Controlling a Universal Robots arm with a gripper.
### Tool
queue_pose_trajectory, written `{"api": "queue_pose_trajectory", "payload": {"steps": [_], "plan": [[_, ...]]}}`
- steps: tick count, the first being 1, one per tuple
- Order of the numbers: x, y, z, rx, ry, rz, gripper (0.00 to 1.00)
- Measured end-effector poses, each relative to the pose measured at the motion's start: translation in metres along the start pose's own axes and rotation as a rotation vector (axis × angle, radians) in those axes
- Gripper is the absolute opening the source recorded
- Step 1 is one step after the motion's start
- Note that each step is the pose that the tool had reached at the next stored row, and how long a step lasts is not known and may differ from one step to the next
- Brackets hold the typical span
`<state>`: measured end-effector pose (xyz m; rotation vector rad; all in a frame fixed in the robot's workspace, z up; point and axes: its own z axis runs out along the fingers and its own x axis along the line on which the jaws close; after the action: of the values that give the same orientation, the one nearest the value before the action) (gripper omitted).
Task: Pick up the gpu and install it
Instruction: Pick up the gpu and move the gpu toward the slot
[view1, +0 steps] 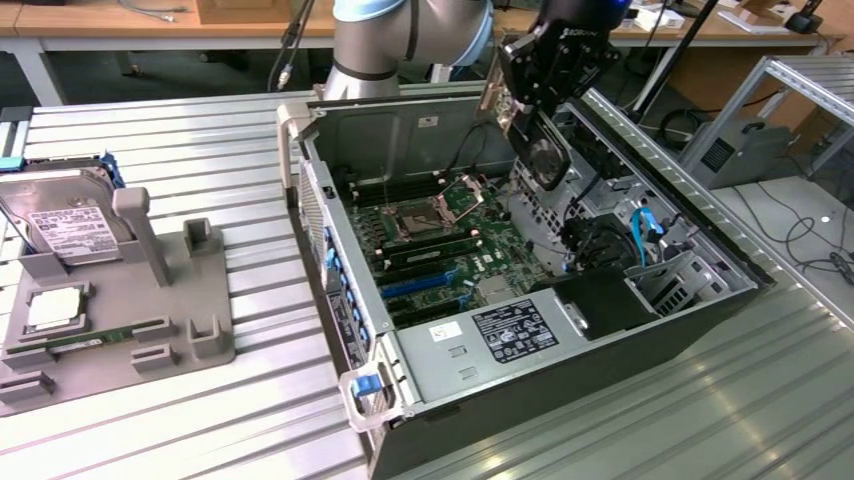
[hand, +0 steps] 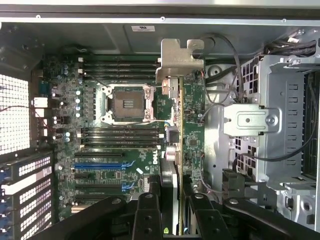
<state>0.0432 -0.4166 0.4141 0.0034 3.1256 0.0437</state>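
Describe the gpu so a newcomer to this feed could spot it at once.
Find the open computer case on the metal table. Over its motherboard the gripper holds the gpu on edge. Unlike the boxy hard drive on the exterior view's left, it is a thin dark card with a silvery bracket.

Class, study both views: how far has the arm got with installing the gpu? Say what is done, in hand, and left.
Done: the gpu is picked up, clear of every surface. In hand: the tool is clamped on its edge, holding it over the motherboard of the open case. Left: it is not yet seated in any slot; the blue slot is bare.
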Motion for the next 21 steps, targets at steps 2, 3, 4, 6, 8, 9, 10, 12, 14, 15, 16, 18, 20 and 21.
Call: {"api": "queue_pose_trajectory", "payload": {"steps": [2,3,4,6,8,9,10,12,14,15,16,18,20,21], "plan": [[0.0,0.0,0.0001,0.0001,0.011,0.0,0.27],[0.0,0.0,0.0001,0.0001,0.0124,0.0,0.27],[0.0,0.0,0.0001,0.0001,0.0124,0.0,0.27],[0.0,-0.0001,0.0012,-0.0008,0.0124,0.0,0.27],[0.0,-0.0001,0.0022,-0.0016,0.0124,0.0,0.27],[0.0,-0.0001,0.0027,-0.0018,0.0125,0.0,0.27],[0.0,-0.0002,0.0032,-0.0021,0.0124,0.0,0.27],[0.0,-0.0005,0.0048,-0.0025,0.0124,0.0,0.27],[0.0,-0.0005,0.0057,-0.0002,0.0125,0.0,0.27],[0.0,-0.0005,0.0058,0.0062,0.0124,0.0,0.27],[0.0,-0.0006,0.0061,0.0124,0.0125,0.0,0.27],[0.0,-0.0006,0.0078,0.0119,0.0124,0.0,0.27],[0.0,-0.0006,0.0098,0.0103,0.0124,0.0,0.27],[0.0,-0.0007,0.0104,0.0098,0.0124,0.0,0.27]]}}
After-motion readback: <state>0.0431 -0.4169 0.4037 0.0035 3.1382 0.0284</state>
